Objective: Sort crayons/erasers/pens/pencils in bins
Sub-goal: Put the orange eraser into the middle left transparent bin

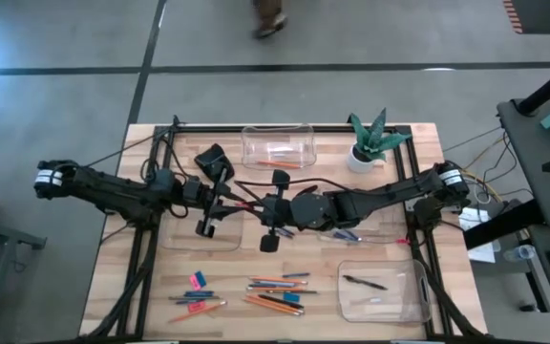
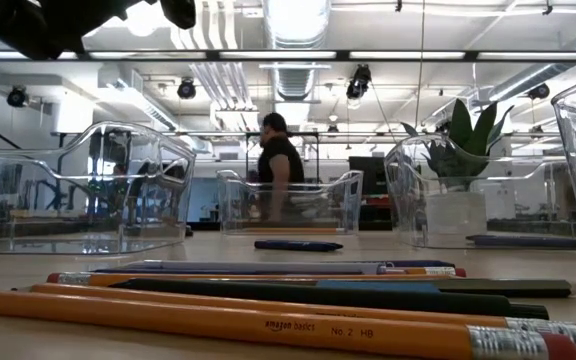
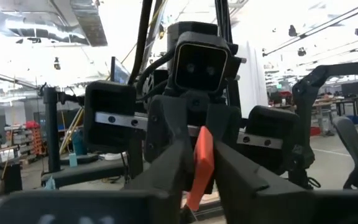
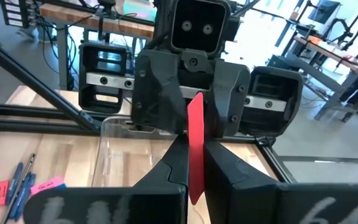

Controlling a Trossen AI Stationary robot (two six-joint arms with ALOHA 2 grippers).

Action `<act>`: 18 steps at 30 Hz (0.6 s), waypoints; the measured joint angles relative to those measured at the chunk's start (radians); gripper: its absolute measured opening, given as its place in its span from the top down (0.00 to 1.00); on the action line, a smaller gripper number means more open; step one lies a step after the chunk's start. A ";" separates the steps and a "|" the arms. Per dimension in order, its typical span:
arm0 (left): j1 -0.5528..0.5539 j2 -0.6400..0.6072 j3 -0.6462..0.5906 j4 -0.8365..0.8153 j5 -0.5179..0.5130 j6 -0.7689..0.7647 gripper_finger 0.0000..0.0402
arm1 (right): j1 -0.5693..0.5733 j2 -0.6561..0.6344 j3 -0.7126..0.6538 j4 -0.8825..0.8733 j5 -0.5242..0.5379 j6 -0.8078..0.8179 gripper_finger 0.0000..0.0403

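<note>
- The left gripper (image 3: 199, 168) and the right gripper (image 4: 194, 174) meet tip to tip over the middle of the table (image 1: 113, 277), to the front-left of the plant pot (image 1: 359, 159).
- A red eraser (image 3: 202, 155) stands between them. The left gripper's fingers (image 3: 166, 168) press on it from both sides, and the right gripper is clamped on the same eraser.
- Just left of the pot, at the same back edge, sits a clear bin (image 1: 277, 146) with something orange in it.
- Straight towards the front from the pot, at the near edge, a second bin (image 1: 404, 296) holds a black pen (image 1: 363, 282).
- Two more bins lie partly under the arms, between the pot and the front edge.
- Loose pencils (image 1: 273, 302) and pens (image 1: 285, 286) lie in a cluster at the front edge, left of the pot's line.
- Pink erasers (image 1: 197, 280) lie further left of that cluster.
- In the low view a person (image 2: 273, 165) stands in the room beyond the pot.
</note>
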 joint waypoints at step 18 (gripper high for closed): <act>0.000 -0.001 -0.011 -0.036 0.004 -0.009 0.98 | 0.002 -0.058 0.019 -0.296 0.000 0.129 0.64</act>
